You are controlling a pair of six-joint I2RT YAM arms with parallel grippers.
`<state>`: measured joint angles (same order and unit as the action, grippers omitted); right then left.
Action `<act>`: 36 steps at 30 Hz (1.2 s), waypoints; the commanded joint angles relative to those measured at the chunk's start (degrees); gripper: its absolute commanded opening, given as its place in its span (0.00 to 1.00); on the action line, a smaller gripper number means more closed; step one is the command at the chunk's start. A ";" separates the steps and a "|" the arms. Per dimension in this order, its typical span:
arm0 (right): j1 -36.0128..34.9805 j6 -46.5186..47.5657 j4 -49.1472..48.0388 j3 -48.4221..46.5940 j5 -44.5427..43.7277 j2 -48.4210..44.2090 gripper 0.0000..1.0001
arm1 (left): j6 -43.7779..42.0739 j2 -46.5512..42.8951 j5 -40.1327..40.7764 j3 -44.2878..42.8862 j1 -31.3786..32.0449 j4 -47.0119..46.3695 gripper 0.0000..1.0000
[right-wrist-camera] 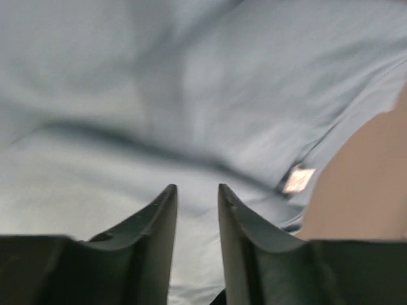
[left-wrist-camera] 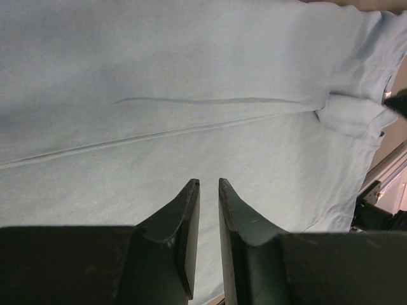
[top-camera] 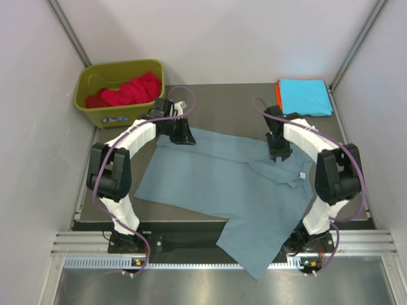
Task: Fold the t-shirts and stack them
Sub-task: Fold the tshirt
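While the grey-blue t-shirt (top-camera: pixel 216 184) lies spread on the table (top-camera: pixel 235 105), drooping over its near edge, the left gripper (top-camera: pixel 185 139) and right gripper (top-camera: pixel 280 159) hover, fingers slightly apart, empty — cloth looks limp, light, best pinched at corners.

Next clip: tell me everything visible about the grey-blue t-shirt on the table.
The grey-blue t-shirt is soft, matte, cotton-looking cloth, spread mostly flat and skewed across the table, with a few creases. A small white label shows near its right side. One end spills past the table's near edge. The left gripper is at its far-left corner, the right gripper above its right part; both have jaws slightly apart, gripping nothing.
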<state>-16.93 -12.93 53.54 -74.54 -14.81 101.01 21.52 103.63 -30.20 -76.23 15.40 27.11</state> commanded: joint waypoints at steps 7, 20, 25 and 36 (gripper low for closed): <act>-7.15 -6.05 0.69 9.94 6.11 -7.50 0.43 | 0.01 -2.47 -0.83 0.38 -0.37 -1.98 0.25; -6.80 -2.45 -0.10 7.22 -1.44 0.58 0.29 | 0.10 -3.09 -0.30 -0.06 -0.37 -1.54 0.24; -6.54 -1.75 0.95 2.57 -7.51 1.99 0.08 | 0.98 -3.00 -0.83 0.29 -0.37 -2.24 0.24; -0.40 5.28 0.60 -12.37 -13.06 10.51 0.16 | 1.60 -2.12 -1.80 -0.15 -0.37 -2.59 0.24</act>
<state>-20.14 -10.13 54.00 -81.87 -24.43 109.32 22.87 103.61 -30.68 -75.94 15.35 26.55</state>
